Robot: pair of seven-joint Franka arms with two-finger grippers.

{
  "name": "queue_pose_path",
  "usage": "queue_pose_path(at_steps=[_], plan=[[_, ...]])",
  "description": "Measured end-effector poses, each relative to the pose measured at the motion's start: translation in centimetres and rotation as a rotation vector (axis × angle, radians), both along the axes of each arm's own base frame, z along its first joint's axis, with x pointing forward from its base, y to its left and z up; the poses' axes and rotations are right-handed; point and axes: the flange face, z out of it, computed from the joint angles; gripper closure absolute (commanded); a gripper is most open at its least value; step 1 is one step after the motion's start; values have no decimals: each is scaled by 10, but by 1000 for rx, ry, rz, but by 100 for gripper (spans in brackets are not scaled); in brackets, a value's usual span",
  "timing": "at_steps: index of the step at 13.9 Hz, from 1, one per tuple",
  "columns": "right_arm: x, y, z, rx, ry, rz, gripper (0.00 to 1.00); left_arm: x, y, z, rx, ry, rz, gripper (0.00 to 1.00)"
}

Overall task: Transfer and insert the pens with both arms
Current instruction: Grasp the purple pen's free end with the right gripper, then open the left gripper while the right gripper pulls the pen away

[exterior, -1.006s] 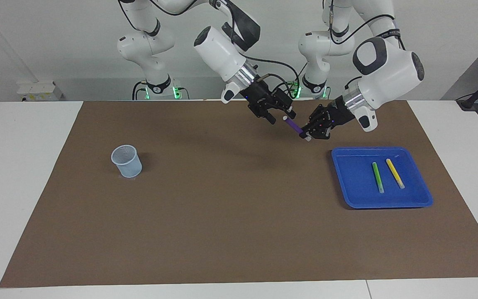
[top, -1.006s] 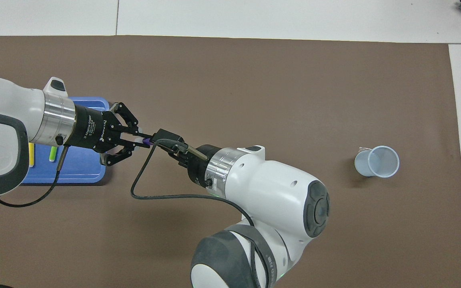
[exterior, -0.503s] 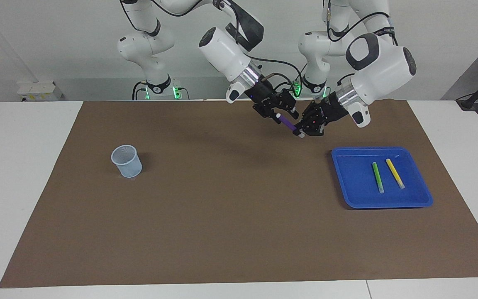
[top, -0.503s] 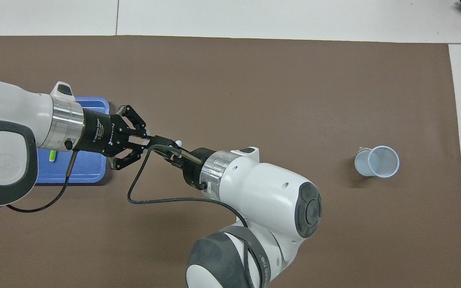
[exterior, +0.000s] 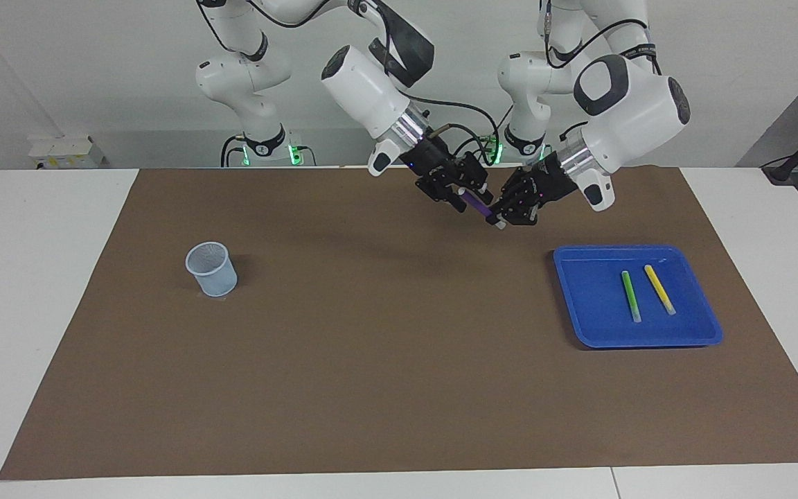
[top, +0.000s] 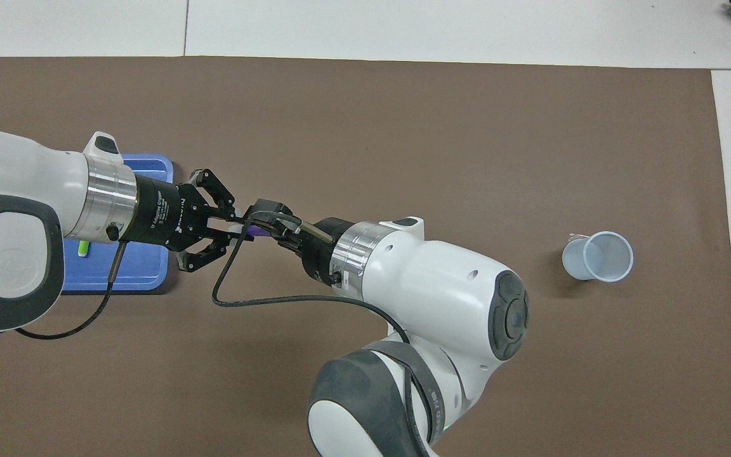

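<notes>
Mid-air handover above the brown mat, between the blue tray and the table's middle. The left pincer pinches the purple pen near its lower, pale end, holding it slanted so its free upper half is offered to the right pincer. That pincer straddles the upper half; whether its tips already press the pen cannot be told. Green pen and yellow pen lie in the tray; the cup waits toward the right arm's end.

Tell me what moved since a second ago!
The right gripper began closing around the purple pen and now has it between its fingers. The left gripper kept the pen's other end pinched, up over the mat. The green pen, yellow pen, tray and cup stayed put.
</notes>
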Motion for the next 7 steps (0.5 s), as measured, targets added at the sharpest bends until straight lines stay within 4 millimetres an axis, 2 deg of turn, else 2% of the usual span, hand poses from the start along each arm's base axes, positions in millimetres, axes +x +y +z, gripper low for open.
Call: queue_pose_path(at_steps=[4, 7], plan=[[-1, 3, -8, -8, 19, 12, 49, -1, 0, 3, -1, -5, 1, 100], [0, 2, -8, -9, 17, 11, 51, -1, 0, 3, -1, -5, 0, 100]])
